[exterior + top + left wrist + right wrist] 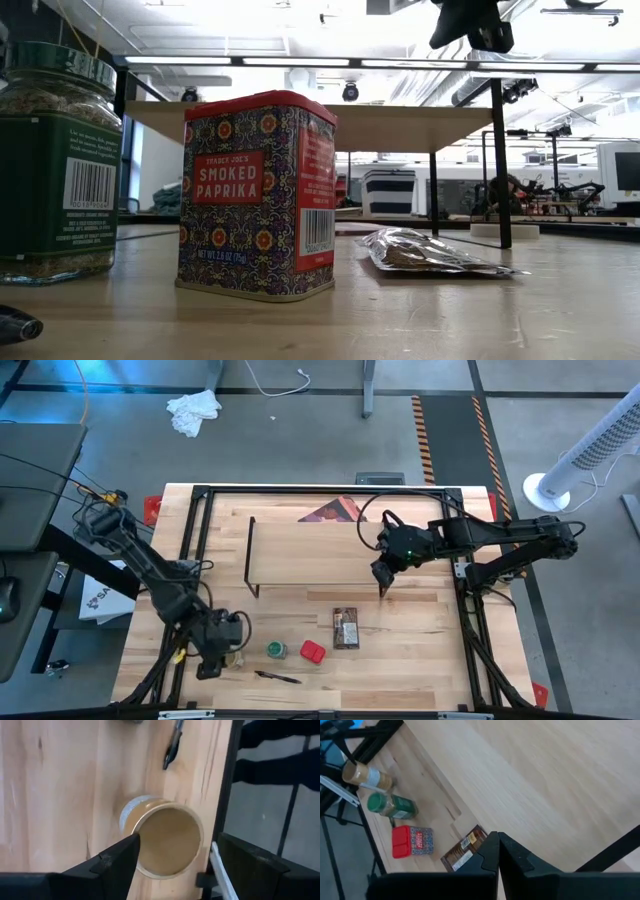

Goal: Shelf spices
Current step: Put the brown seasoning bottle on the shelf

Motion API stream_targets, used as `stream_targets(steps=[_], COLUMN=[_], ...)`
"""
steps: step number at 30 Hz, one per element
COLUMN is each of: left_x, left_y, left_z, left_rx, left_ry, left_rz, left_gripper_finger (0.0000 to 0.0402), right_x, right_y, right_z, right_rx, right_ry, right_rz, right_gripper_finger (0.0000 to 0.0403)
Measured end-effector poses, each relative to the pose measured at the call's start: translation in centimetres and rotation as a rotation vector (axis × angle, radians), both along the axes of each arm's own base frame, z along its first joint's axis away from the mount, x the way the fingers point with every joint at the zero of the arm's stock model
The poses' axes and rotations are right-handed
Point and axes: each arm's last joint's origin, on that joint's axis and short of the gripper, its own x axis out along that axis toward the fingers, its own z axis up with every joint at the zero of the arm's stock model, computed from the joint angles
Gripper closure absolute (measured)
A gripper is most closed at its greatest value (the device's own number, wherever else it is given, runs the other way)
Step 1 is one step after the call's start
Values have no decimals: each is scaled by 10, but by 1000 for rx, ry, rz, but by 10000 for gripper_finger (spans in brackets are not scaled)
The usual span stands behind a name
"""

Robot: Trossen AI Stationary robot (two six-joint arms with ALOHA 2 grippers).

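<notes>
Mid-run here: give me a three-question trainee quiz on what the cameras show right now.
1. True or false: the shelf already holds a spice.
2. Which spice sits between the left gripper fingers? A) red tin B) tan-topped jar C) brown packet
3. Fill in: the right gripper, over the shelf's right end, is ____.

Key:
1. False; its board is bare.
2. B; fingers open either side of it.
3. shut, holding nothing.
</notes>
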Motion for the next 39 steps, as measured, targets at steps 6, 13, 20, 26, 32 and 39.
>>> stream_targets(steps=[6, 13, 20, 26, 32, 39], left_x=[10, 14, 21, 22, 18, 22], left_y=[-5, 2, 2, -5, -34, -40], left_z=[4, 10, 28, 37, 28, 16], left_rx=[113, 261, 226, 177, 148, 232], left_ry=[-9, 51, 17, -18, -84, -90], left_rz=[52, 23, 56, 97, -14, -35], left_gripper_finger=[130, 131, 131, 131, 131, 131], right_x=[-2, -3, -3, -3, -3, -3], right_y=[1, 0, 0, 0, 0, 0], right_z=[-1, -2, -2, -2, -2, -2], right_rx=[-22, -53, -55, -56, -64, -62], right_ry=[24, 46, 46, 46, 45, 45], right_rz=[70, 113, 119, 120, 111, 108], right_gripper_finger=[403, 403, 403, 403, 403, 403])
